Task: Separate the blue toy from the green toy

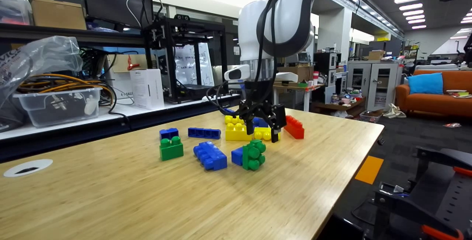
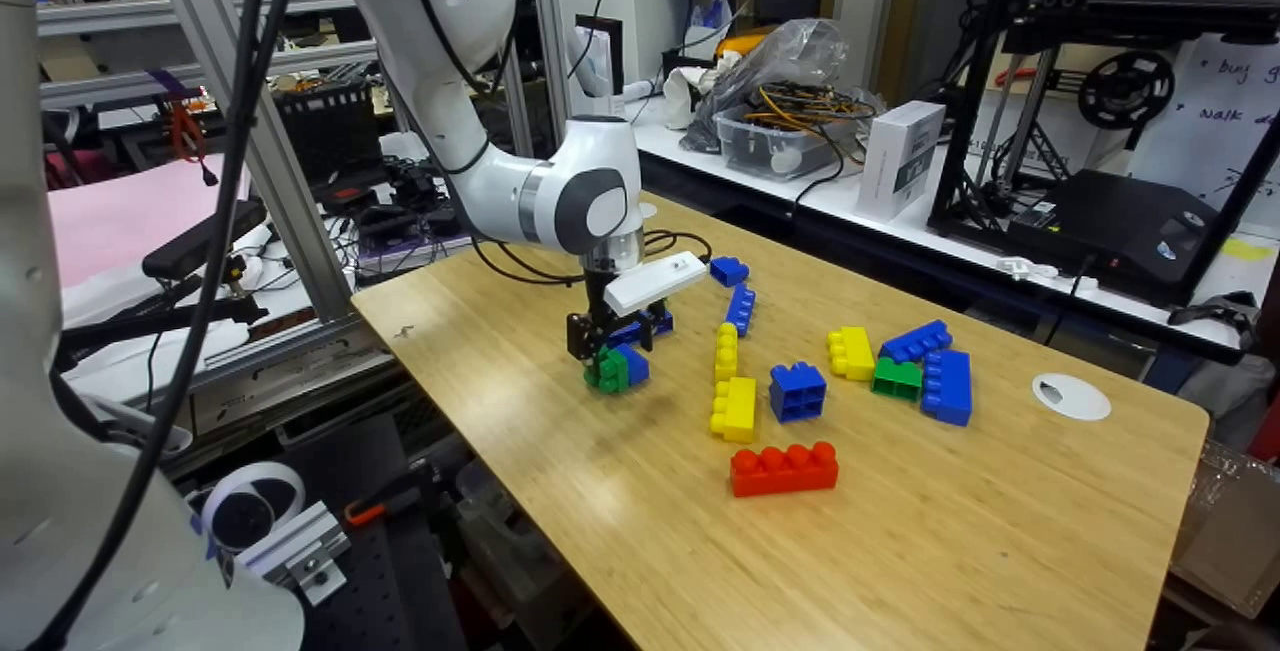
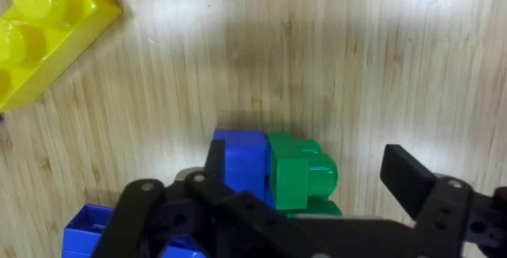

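The blue toy (image 3: 245, 159) and the green toy (image 3: 292, 182) lie on their sides, end to end. They appear joined, with a narrow seam where a bit of blue shows. The green studs point away from the blue toy. The blue toy (image 1: 237, 156) and green toy (image 1: 253, 155) also show in an exterior view; elsewhere the green toy (image 2: 611, 373) is partly behind a finger. My gripper (image 3: 305, 163) is open above them. One finger overlaps the blue toy's outer edge in the wrist view; whether it touches is unclear. The other finger is clear of the green studs.
A long blue brick (image 1: 210, 155) lies close beside the pair. Another green block (image 1: 171, 150) stands farther along. Yellow bricks (image 2: 736, 411) and a red brick (image 2: 784, 471) lie on the table. Another green block (image 2: 897, 380) sits among blue bricks.
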`<state>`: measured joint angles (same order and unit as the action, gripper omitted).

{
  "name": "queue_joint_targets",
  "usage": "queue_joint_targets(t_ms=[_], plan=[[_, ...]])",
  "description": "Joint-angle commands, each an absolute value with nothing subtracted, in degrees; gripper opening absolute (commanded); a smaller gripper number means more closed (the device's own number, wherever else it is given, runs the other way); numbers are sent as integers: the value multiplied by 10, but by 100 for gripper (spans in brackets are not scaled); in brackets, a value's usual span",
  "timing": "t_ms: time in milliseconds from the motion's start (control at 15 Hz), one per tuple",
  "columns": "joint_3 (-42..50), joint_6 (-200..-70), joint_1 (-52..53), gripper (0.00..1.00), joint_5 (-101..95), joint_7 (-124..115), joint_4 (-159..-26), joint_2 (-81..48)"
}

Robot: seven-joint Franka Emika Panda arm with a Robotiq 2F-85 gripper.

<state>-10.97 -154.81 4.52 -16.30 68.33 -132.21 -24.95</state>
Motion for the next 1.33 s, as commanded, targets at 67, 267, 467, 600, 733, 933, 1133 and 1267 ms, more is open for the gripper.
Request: queue_joint_targets(t_ms=[67,267,467,600,733,933,1133,1267], plan=[[-123,-1561,33,100,-158,705,-1308,-276],[-128,-1559,35,100,-155,700,-1299,-292],[-128,-1559,38,96,-157,691,-1292,-304],[-126,-1558,42,71,-160,685,-1288,-308],[-123,-1556,46,64,-162,680,-1283,-311],[-121,-1552,50,42,-165,673,-1276,-311],[-120,-1549,53,23,-166,670,-1272,-310],[-123,-1540,51,18,-164,673,-1271,-309]])
